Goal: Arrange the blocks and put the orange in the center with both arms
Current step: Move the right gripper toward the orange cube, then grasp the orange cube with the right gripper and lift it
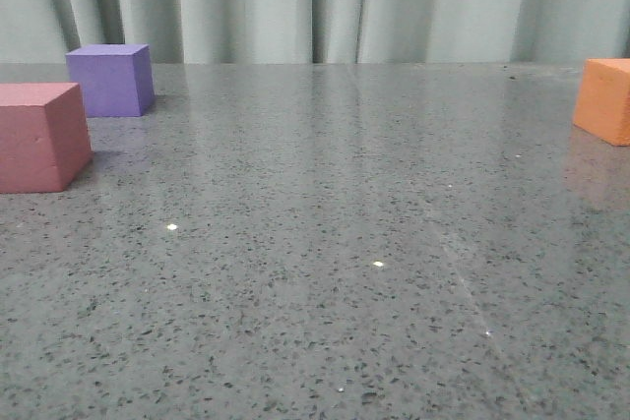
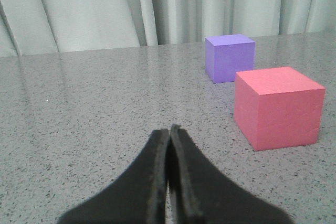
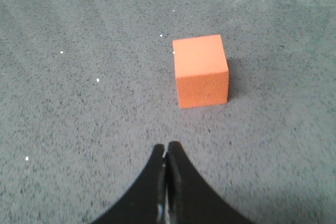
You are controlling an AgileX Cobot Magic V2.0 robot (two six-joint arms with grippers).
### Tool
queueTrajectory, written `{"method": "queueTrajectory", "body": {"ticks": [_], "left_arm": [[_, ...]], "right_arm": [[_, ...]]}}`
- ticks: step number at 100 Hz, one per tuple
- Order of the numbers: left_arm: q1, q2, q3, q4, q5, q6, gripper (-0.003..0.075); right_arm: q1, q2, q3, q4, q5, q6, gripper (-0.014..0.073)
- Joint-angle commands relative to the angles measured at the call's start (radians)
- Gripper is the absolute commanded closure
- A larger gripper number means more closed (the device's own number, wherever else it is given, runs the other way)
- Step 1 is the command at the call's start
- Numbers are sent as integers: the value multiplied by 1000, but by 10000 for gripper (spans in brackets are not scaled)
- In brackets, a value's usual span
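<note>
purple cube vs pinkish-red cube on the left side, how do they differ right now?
Colour: the matte purple foam cube is violet, the pinkish-red foam cube a dusty red. Position: in the front view the purple one sits farther back, nearer the curtain; the pinkish-red one sits closer to the camera and farther left, cut by the frame edge. It also looks larger, probably just from being nearer. Shared: both rest flat on the speckled grey table, apart, ungripped.

— What's the left gripper (image 2: 169, 129) doing?
— Its jaws are pressed together, tips touching, nothing between them. It sits low over the desk (image 2: 94, 108), pointing almost level along it.
— And the right gripper (image 3: 167, 148)?
— Much the same, jaws closed tip to tip and empty. It's higher above the desk, tilted down at the surface.
— Any arms in the front view?
— None there.
</note>
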Motion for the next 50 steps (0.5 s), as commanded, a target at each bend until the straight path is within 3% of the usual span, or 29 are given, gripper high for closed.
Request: {"method": "queueTrajectory", "body": {"ticks": [1, 15, 25, 32, 48, 50], "left_arm": [[1, -35, 54, 0, -82, 1, 739], [1, -35, 54, 0, -82, 1, 739], [1, -35, 54, 0, -82, 1, 739], [1, -35, 54, 0, -82, 1, 739], [1, -35, 54, 0, -82, 1, 739], [1, -35, 54, 0, -82, 1, 739]], "right_arm": [[-4, 106, -103, 1, -57, -2, 661], [-4, 240, -197, 1, -50, -2, 654], [-4, 313, -252, 1, -36, -2, 563], [-4, 350, -285, 1, -26, -2, 413], [-4, 411, -336, -9, -22, -3, -72], [-4, 419, -341, -17, -22, -5, -74]]}}
